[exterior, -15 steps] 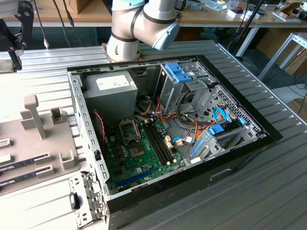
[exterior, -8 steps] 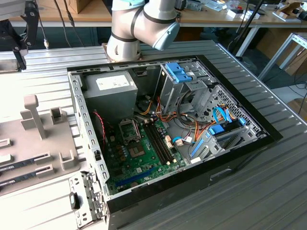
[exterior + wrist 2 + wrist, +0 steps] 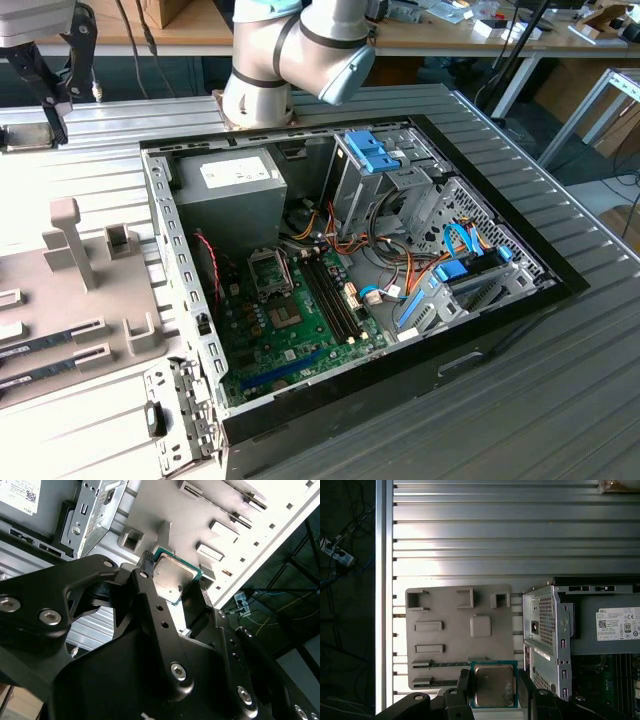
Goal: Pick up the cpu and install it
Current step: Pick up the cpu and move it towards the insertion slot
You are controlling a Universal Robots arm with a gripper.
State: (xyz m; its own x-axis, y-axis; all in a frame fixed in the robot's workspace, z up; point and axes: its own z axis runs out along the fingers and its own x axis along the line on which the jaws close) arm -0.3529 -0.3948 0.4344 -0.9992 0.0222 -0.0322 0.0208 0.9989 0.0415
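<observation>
Holding noted: the gripper (image 3: 494, 694) is clenched on the cpu (image 3: 492, 684), one of its fingers (image 3: 159, 609) on each of two opposite edges, with the metal lid showing in both wrist views. The cpu sits over the near edge of the grey fixture plate (image 3: 450, 615), which lies on the ribbed desk (image 3: 470, 530) just beside the open computer case (image 3: 400, 372); whether it is clear of the plate I cannot tell. In the exterior view the plate is at the left of the frame. The socket (image 3: 270, 270) is near the centre, on the motherboard (image 3: 255, 340) inside the case, well apart from the plate.

Risks, as judged:
- The grip is on thin edges only, so a jolt could let the chip slip or tilt.
- A tilted or wrongly turned chip set down on the socket could damage its contacts.
- Whether the socket frame stands open is too small to tell, and a closed one would block seating.
- The red and black wires (image 3: 207, 262) run close to the socket and the case wall is tall, so the gripper could snag or strike either.

Counts:
- cpu: 1
- gripper: 1, with 2 fingers
- fixture plate: 1, carrying 3 upright brackets, 1 square pad and 4 long slots
- case: 1
- motherboard: 1
- socket: 1
- power supply (image 3: 225, 195): 1
</observation>
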